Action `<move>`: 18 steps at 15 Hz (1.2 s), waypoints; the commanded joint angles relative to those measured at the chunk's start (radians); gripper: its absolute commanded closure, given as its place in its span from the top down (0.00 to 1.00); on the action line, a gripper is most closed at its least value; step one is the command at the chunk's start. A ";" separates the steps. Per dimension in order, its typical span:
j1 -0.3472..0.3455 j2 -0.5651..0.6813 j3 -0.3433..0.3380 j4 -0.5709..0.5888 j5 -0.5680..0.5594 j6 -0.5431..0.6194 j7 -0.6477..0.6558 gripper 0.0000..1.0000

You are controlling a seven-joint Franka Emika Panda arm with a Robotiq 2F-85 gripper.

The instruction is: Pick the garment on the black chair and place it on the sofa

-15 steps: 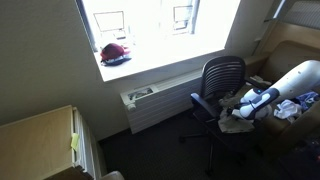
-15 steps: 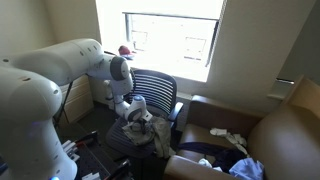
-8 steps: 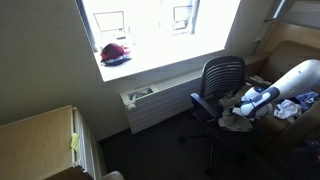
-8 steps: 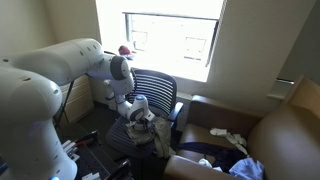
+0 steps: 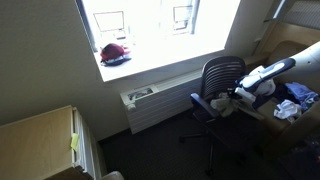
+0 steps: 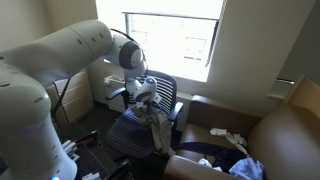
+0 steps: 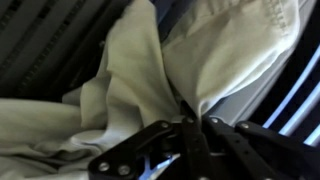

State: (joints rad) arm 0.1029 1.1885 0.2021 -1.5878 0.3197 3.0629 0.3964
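**Exterior views.** At far left stands a pale cabinet (image 5: 40, 135). Beside it is a bright window (image 5: 150, 20) with a red object (image 5: 115, 53) on its sill, and a heater (image 5: 150, 98) sits under it. Right of the heater is the chair (image 5: 222, 72), black, with a slatted back and armrests. The garment (image 5: 231, 104) shows as a pale bunch just above the seat, at the chair's right side. The gripper (image 5: 243, 93) touches its top, and the white arm (image 5: 295, 62) reaches in from the right edge. The brown sofa (image 5: 300, 125) lies behind the arm.

From the opposite side, the arm (image 6: 60, 60) fills the left half. The gripper (image 6: 147, 98) points down in front of the chair (image 6: 170, 92). The garment (image 6: 157, 128) hangs from it as a long, narrow, off-white drape. Its lower end falls past the seat's right edge. The garment is near the sofa (image 6: 280, 125) but not touching it. A pale cloth (image 6: 225, 135) lies on the sofa cushion.

**Wrist view.** The garment (image 7: 120, 90) fills most of the frame: cream woven fabric, creased, with deep folds. A stitched seam runs along its upper right edge. The folds gather to one point at the gripper (image 7: 190, 128). The dark fingers (image 7: 140, 150) are clamped together on that pinch of fabric. Dark slats show at the upper left and right edges.
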 commanded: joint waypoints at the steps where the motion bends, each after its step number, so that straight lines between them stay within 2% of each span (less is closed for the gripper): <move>1: -0.080 -0.186 0.082 -0.196 0.003 0.197 -0.111 0.01; 5: -0.101 -0.339 0.109 -0.330 0.009 0.492 -0.067 0.01; 6: -0.033 -0.381 0.027 -0.226 0.058 0.403 -0.045 0.01; 9: 0.014 -0.524 -0.046 -0.266 0.160 0.419 0.000 0.01; 12: 0.080 -0.686 -0.155 -0.322 0.284 0.408 0.072 0.01; 14: 0.157 -0.782 -0.275 -0.350 0.384 0.405 0.085 0.01; 18: 0.353 -0.925 -0.609 -0.389 0.582 0.402 0.008 0.01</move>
State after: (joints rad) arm 0.3388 0.3791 -0.2138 -1.8982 0.7843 3.4652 0.4532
